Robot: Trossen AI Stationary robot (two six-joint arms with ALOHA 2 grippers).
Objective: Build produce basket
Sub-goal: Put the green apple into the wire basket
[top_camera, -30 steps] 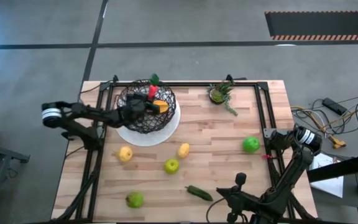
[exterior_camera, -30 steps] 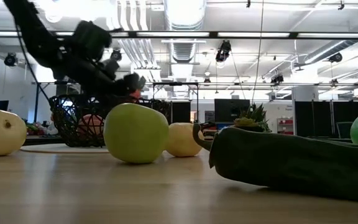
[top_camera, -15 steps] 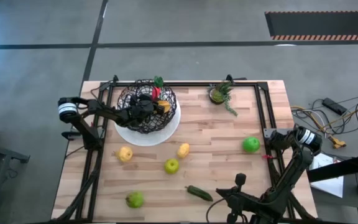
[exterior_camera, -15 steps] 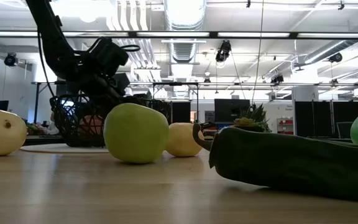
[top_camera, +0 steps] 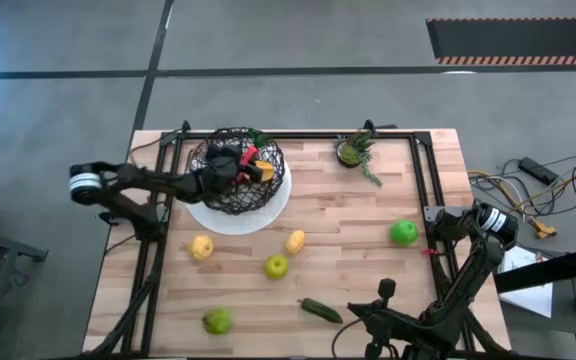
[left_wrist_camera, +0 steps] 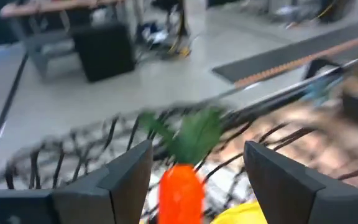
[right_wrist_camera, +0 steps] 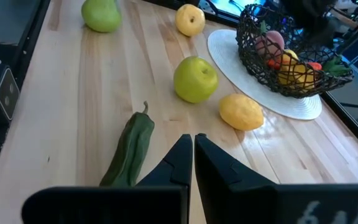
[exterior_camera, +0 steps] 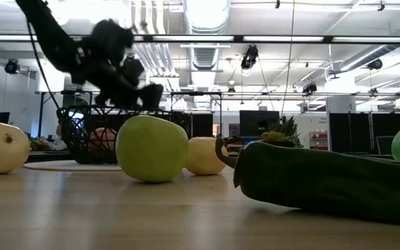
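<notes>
The black wire basket stands on a white plate at the far left. In it lie a red pepper with a green stem, an orange half and a pink peach. My left gripper is open just above the basket's middle, one finger on either side of the pepper, which does not appear to touch them. Two lemons, green apples, a lime and a green chili pepper lie on the table. My right gripper is shut, low at the near edge.
A small potted plant stands at the far edge, right of the basket. Black frame rails run along the table's left, far and right sides. There is free room on the wood between the plate and the right green apple.
My left gripper has gone toward the table's right edge and down into the basket, then drawn back toward the left edge and up above the rim. The red pepper stays in the basket.
</notes>
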